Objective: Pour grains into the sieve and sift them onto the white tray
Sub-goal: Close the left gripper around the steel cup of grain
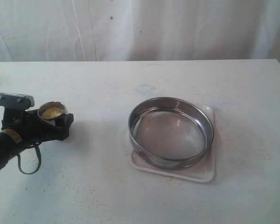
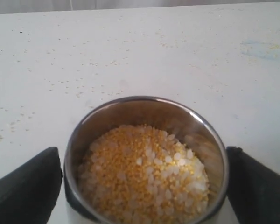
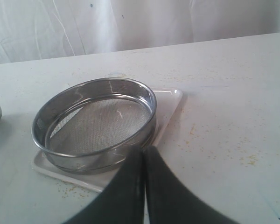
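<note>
At the left of the table, a small steel cup is held by the left claw, whose jaws are closed on its two sides. In the left wrist view a black finger is seen at each flank of the cup. The grains are heaped inside, yellow mixed with paler ones, well below the brim.

They are judged loose and light, apt to run all at once when the cup is tipped and to bounce and scatter, so a slow tilt is called for. The cup is stiff but smooth and rounded, and it may be expected to swivel in the jaws unless it is gripped across its widest part.

The sieve is set on the tray, well apart from the left claw, to the right in the exterior view, and its mesh is bare. It is judged rigid and light, best taken by the rim.

The right claw is closed, fingers pressed together on nothing. It is pointed at the sieve, but how near it is cannot be told.
</note>
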